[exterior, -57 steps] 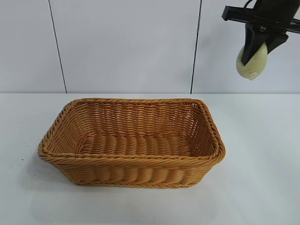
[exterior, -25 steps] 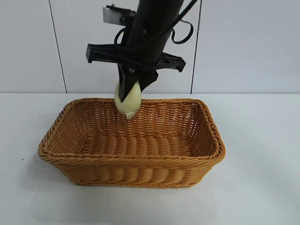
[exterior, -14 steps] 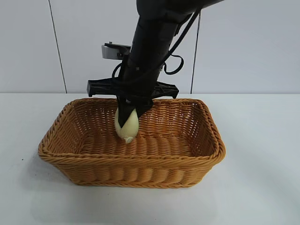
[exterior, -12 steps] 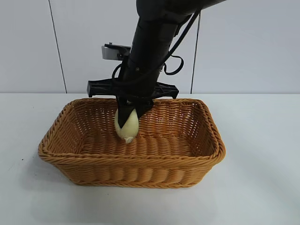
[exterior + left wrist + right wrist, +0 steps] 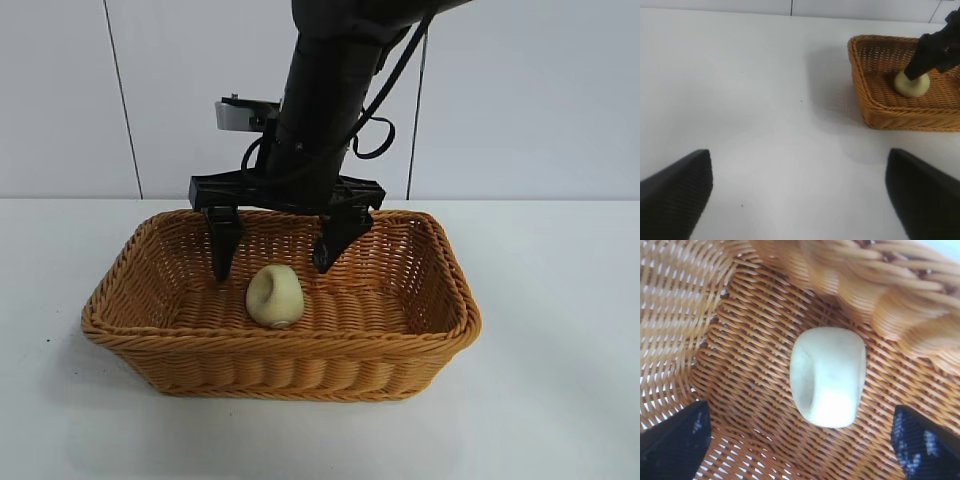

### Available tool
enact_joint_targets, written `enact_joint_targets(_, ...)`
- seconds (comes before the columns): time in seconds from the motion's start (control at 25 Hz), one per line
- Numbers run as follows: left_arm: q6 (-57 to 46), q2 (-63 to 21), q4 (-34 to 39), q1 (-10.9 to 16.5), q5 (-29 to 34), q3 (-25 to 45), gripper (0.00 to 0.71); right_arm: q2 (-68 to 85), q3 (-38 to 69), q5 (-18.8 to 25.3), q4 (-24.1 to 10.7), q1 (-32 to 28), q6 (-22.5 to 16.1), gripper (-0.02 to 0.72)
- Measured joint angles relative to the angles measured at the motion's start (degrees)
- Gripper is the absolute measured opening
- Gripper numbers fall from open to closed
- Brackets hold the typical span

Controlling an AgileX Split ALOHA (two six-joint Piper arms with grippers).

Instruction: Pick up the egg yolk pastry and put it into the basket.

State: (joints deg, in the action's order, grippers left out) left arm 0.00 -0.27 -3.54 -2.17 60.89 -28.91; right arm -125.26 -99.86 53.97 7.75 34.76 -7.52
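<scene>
Resting on the woven floor of the basket (image 5: 440, 300), toward its left half and near the front wall, the egg yolk pastry (image 5: 274, 296) is seen free of any grip. It is flanked by the two fingers of the right gripper (image 5: 277, 258), which are spread wide on either side with clear gaps to the pastry; nothing is held. The gripper is positioned inside the basket, below the braided rim, pointing steeply downward. The basket is located near the middle of the table (image 5: 560, 400), well clear of its edges. The left gripper (image 5: 800, 197) is parked apart from the basket, its fingers wide open and empty.

Placement is judged complete; only withdrawal remains. A fault could be caused by a slanted retreat: a finger could be caught on the rim or sloping wall, and the basket dragged or tipped. The pastry could also be nudged if the fingers are closed before lifting.
</scene>
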Motion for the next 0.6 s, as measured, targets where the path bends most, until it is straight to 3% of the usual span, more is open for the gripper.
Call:
enact_joint_targets(0.16, 0.00, 0.00, 0.00, 0.00, 0.00, 0.00, 0.689, 3.80, 0.00, 4.01, -2.42, 0.00, -0.77, 0.694)
enact_joint_targets(0.36, 0.00, 0.00, 0.00, 0.00, 0.00, 0.00, 0.689, 6.08, -2.00, 14.34, -10.12, 0.00, -3.81, 0.694)
enact_joint_targets(0.6, 0.00, 0.00, 0.00, 0.00, 0.00, 0.00, 0.689, 6.47, -7.42, 15.37, -11.12, -0.71, -3.95, 0.694)
